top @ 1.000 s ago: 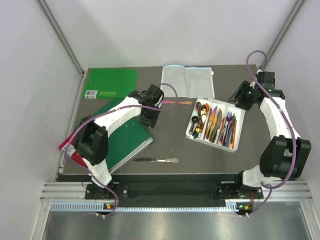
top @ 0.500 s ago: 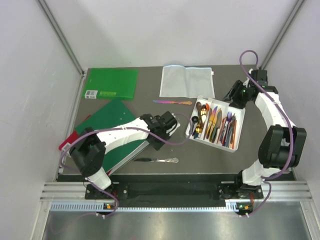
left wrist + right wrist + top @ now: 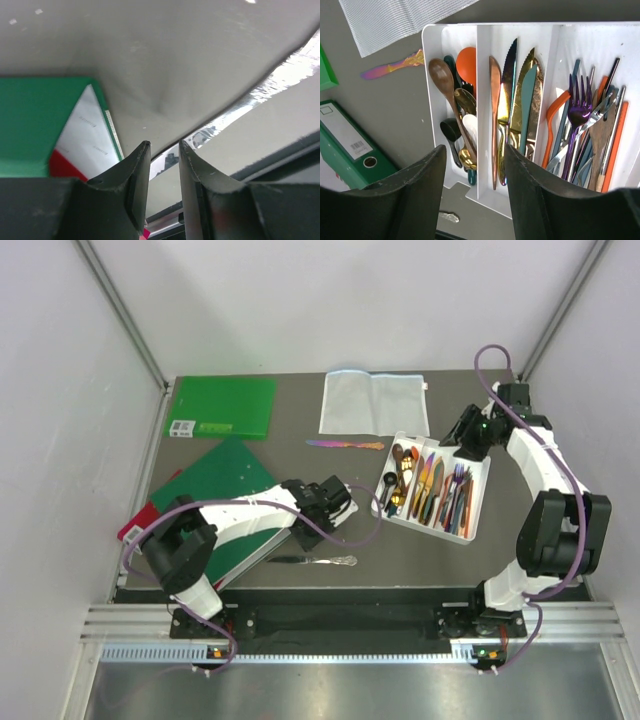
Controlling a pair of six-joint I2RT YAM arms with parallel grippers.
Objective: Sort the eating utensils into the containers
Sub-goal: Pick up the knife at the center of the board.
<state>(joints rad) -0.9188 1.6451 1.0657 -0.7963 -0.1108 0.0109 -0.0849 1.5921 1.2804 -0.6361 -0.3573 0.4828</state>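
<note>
The white tray [image 3: 482, 472] holds several spoons, knives and forks in its long compartments, seen close up in the right wrist view, where the tray's wall [image 3: 485, 90] divides them. An iridescent utensil [image 3: 345, 444] lies on the mat behind the tray's left end. A silver utensil [image 3: 315, 560] lies near the front edge. My left gripper [image 3: 335, 502] hovers just behind it, open a little and empty; the silver utensil [image 3: 280, 75] shows past the left gripper [image 3: 162, 144]. My right gripper [image 3: 468, 435] hangs open and empty over the tray's far end, the right gripper [image 3: 475, 147] framing the spoons.
A flat green book [image 3: 225, 407] lies at the back left. A green binder [image 3: 225, 475] on a red one lies under the left arm. A clear mesh pouch [image 3: 375, 402] sits behind the tray. The mat's front edge runs just beyond the silver utensil.
My left arm has swung from beside the iridescent utensil forward toward the silver one. The right gripper has edged left over the tray's far end. Neither set of jaws has changed.
</note>
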